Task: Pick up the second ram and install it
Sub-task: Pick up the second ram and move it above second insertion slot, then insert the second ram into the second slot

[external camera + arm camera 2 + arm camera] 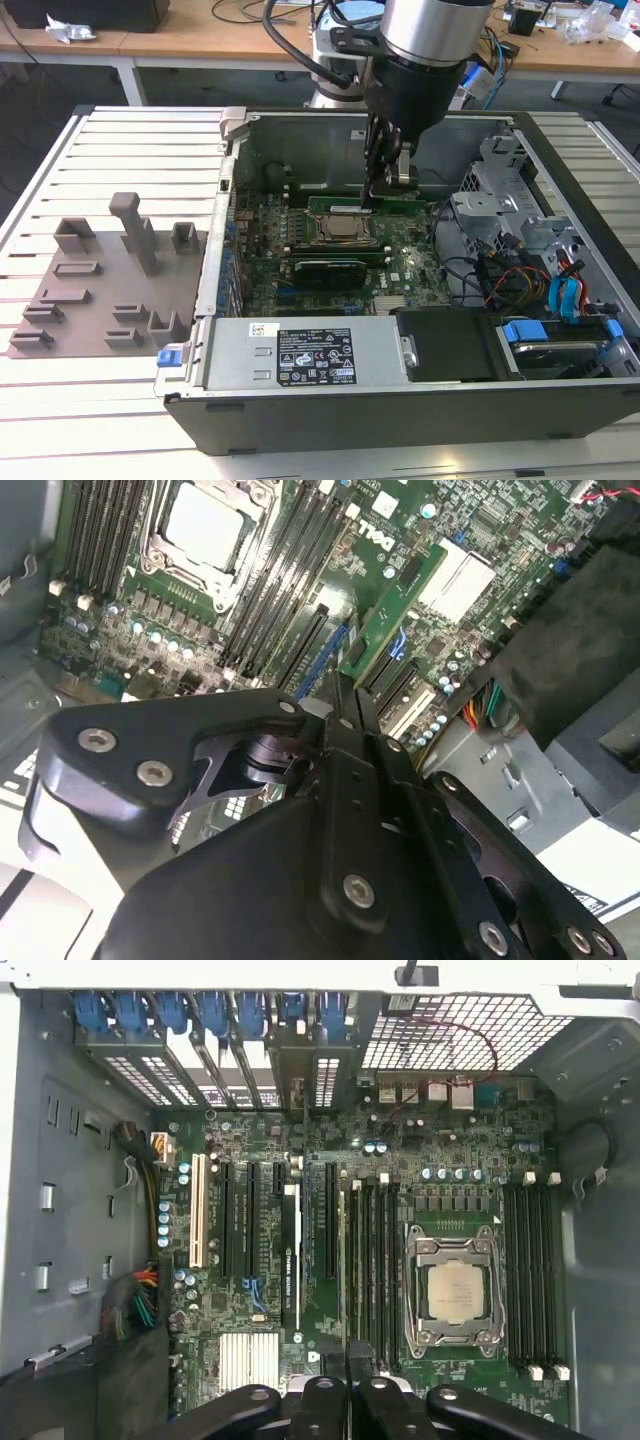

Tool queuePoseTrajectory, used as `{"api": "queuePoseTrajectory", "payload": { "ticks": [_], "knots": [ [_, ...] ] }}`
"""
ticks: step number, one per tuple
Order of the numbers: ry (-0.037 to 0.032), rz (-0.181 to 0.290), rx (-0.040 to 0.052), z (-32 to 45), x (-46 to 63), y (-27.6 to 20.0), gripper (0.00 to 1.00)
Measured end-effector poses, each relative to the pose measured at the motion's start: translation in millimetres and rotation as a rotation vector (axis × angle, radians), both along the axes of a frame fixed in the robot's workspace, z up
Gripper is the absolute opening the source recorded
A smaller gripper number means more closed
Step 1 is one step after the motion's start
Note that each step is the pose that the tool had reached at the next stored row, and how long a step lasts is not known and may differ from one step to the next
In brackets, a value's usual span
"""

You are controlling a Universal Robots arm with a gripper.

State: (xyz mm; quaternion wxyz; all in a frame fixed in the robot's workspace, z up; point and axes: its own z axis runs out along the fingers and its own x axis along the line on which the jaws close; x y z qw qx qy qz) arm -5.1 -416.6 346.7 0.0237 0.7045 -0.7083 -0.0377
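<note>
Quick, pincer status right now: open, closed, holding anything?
Pincer: closed on the second ram, close to the CPU socket.

Second ram (335, 204) green, slim; standing edge-up

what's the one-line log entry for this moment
step: install second ram | jaws: shut on second ram | position: over memory slots beside cpu socket | seated: cannot tell
</note>
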Motion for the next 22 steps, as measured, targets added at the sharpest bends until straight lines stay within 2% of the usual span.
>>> {"api": "queuePoseTrajectory", "payload": {
  "ticks": [1,2,4,8,12,14,19,22],
  "knots": [
    [-0.0266,0.0,0.0004,-0.1,-0.1,0.0,0.13],
    [-0.0486,0.0,0.0002,-0.1,-0.3,0.0,0.13],
    [-0.0808,0.0,0.0004,-0.2,-0.4,0.0,0.13],
    [-0.0868,0.0,0.0001,-0.1,-0.5,0.0,0.13],
    [-0.0966,0.0,0.0001,-0.1,-0.5,0.0,0.13],
    [-0.1041,0.0,-0.0001,-0.3,-0.5,0.0,0.13],
    [-0.1041,-0.004,-0.0026,-4.9,-1.5,0.0,0.13],
    [-0.1038,-0.004,-0.0027,-12.4,-1.4,0.0,0.13]
  ]
}}
